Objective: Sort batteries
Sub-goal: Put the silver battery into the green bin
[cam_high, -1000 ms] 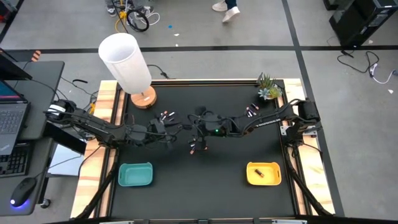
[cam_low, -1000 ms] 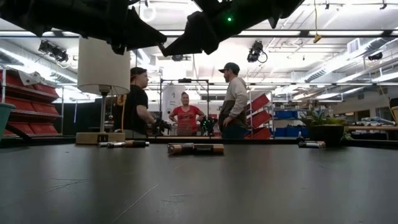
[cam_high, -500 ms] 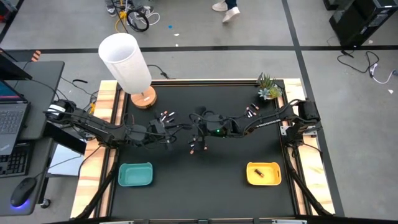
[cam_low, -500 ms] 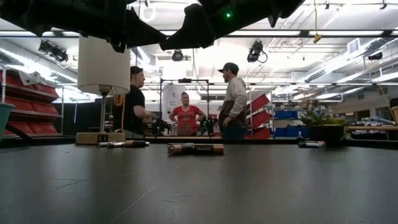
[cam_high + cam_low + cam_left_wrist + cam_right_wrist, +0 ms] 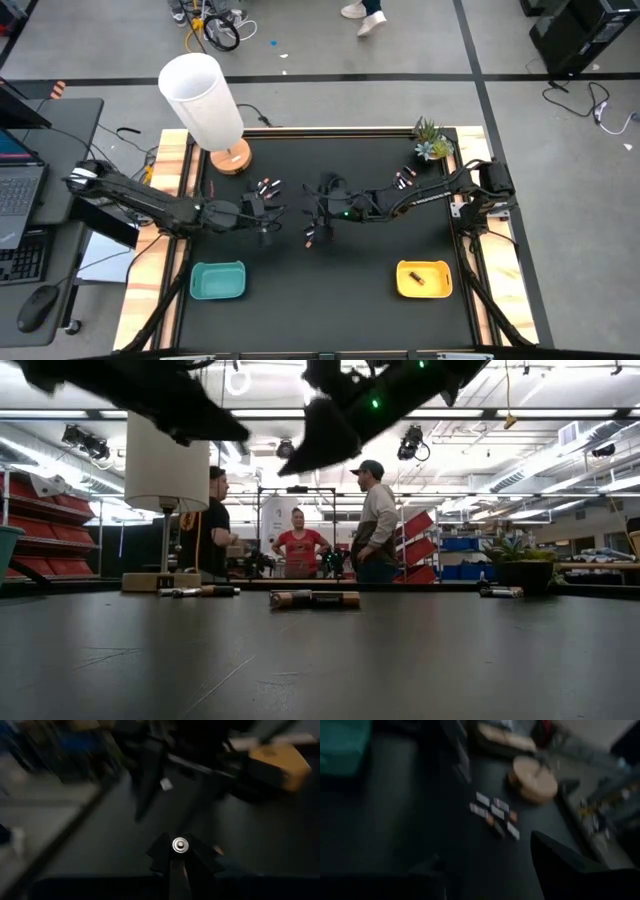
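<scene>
From above, my left claw (image 5: 268, 221) hangs left of the surface's (image 5: 340, 290) middle and my right claw (image 5: 320, 207) over the middle, with batteries (image 5: 265, 187) grouped toward the far-left corner, more (image 5: 405, 178) by the far-right corner, a few (image 5: 310, 238) at the centre, and one dark battery (image 5: 420, 280) in the yellow tray (image 5: 402, 282) near the front-right corner. At surface level, the centre batteries lie close together. My left wrist shows the claw (image 5: 176, 870) pinched on what seems a pale battery (image 5: 179, 845) seen end-on; my right wrist shows its fingers (image 5: 560, 862) spread wide, holding nothing.

We see open mat between the teal tray (image 5: 218, 281) and yellow tray (image 5: 424, 279); the lamp (image 5: 208, 108) blocks the far-left corner.
</scene>
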Tool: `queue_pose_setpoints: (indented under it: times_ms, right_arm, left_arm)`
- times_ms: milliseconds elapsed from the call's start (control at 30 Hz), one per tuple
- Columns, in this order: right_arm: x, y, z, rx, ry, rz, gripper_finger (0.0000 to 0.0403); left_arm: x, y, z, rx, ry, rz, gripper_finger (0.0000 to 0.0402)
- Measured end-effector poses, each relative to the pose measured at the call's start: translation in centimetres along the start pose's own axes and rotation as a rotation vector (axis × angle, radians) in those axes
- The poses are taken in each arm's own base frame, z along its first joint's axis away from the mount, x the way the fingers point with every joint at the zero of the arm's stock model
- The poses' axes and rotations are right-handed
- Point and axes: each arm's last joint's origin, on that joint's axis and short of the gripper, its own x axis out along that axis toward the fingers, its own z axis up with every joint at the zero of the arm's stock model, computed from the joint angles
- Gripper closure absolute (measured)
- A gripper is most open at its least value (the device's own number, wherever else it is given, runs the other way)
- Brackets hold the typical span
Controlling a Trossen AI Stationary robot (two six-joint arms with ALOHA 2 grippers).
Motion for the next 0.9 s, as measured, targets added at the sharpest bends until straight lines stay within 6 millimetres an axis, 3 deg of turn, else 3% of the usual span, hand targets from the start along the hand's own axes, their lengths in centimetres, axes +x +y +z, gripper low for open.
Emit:
queue_pose_setpoints:
  times_ms: [100,200,333,700,900]
  right_arm:
    - [0.0,0.5,-1.4,0.048,0.026,-0.031,0.0208]
    - [0.0,1.0,-2.7,0.071,0.017,-0.079,0.0218]
    - [-0.4,1.4,-3.7,0.094,-0.033,-0.176,0.0234]
    - [-2.6,1.1,-4.5,0.076,-0.105,-0.303,0.0258]
    - [-4.1,0.4,-4.4,0.087,-0.158,-0.318,0.0265]
  left_arm:
    - [-1.8,0.5,1.9,-0.057,0.203,-0.133,0.0354]
    - [-3.3,0.5,2.5,-0.106,0.424,-0.316,0.0354]
    - [-4.4,-0.5,1.1,-0.286,0.668,-0.516,0.0354]
    - [-5.6,-4.4,-4.4,-0.505,1.091,-0.444,0.0354]
    - [-5.5,-5.2,-8.2,-0.522,1.126,-0.438,0.0354]
